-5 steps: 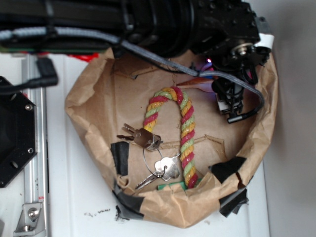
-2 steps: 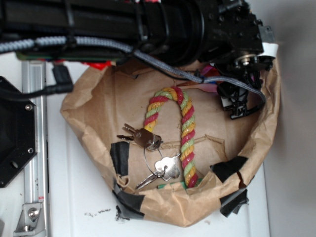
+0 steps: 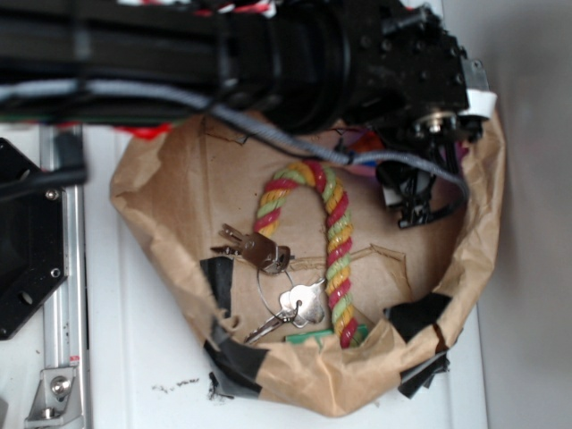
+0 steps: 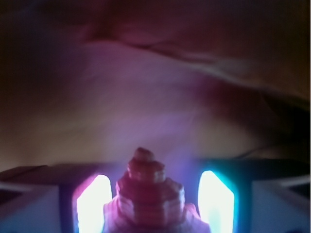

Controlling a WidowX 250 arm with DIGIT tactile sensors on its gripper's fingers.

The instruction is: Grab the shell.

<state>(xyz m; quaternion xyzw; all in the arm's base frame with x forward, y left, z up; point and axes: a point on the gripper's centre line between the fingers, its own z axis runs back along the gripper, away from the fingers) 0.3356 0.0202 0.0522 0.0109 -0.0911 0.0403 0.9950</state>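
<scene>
The shell [image 4: 146, 179] fills the bottom middle of the wrist view. It is a ridged, stepped spiral seen end on, tinted pink by the light. My gripper [image 4: 154, 200] is shut on it, and its wide base spans the gap between the two glowing pads [image 4: 92, 204]. In the exterior view the gripper [image 3: 413, 204] hangs inside the upper right of the brown paper bag [image 3: 295, 368], close to its wall. There the black fingers and a grey cable hide the shell.
Inside the bag lie a red-yellow-green twisted rope [image 3: 335, 241] and a bunch of keys [image 3: 290, 299]. Black tape patches [image 3: 219, 281] sit on the bag's rim. The black arm [image 3: 223, 54] spans the top. A metal rail [image 3: 63, 268] runs down the left.
The arm now looms larger across the top and the gripper has shifted slightly left. The orange tip seen beside the gripper a second ago now shows less. Bag and rope have shifted a little.
</scene>
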